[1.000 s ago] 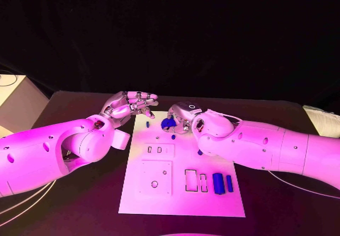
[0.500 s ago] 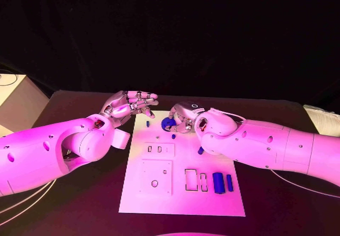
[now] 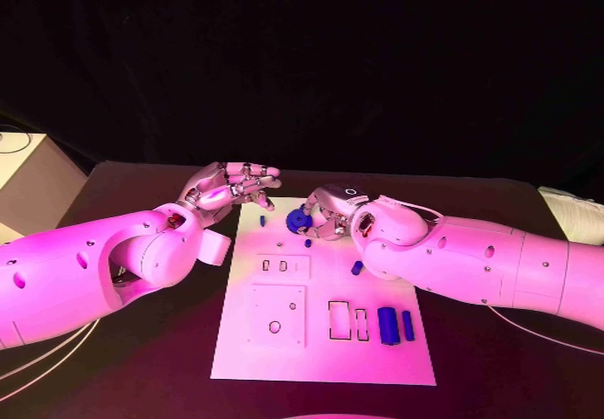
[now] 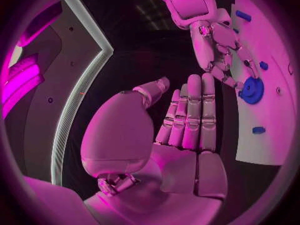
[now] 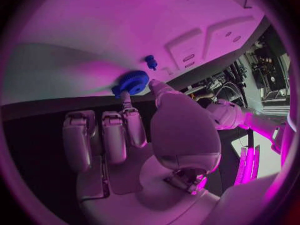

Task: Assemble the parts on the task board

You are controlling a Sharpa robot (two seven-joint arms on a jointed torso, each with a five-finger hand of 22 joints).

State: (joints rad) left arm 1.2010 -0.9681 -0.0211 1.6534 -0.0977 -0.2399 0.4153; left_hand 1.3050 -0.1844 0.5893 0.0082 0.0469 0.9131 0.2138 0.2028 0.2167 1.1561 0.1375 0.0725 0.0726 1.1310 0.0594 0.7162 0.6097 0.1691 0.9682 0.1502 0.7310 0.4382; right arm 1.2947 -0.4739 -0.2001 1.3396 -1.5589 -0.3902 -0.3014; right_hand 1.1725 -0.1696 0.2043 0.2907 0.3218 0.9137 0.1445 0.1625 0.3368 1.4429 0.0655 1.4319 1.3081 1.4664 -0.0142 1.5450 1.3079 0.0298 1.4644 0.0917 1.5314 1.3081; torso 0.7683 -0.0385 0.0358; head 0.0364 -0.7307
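Fingers: right hand [image 3: 330, 213] pinches the blue wheel [image 3: 298, 221]; left hand [image 3: 234, 186] partly open, holding nothing.
Wheel: round, toothed, at the white board's [image 3: 290, 349] far edge.
Surface: black, under the board.

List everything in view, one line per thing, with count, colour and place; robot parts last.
task board: one, white, middle of the table.
blue gear: one, at the board's far end, pinched by the right hand.
blue blocks: two, side by side near the board's right edge.
small blue pegs: three seen, one beside the right arm, one just below the gear, one at the far left end.
table: one, black.
left hand: one, silver, holds nothing, fingers together, over the far left corner.
right hand: one, silver, on the gear.
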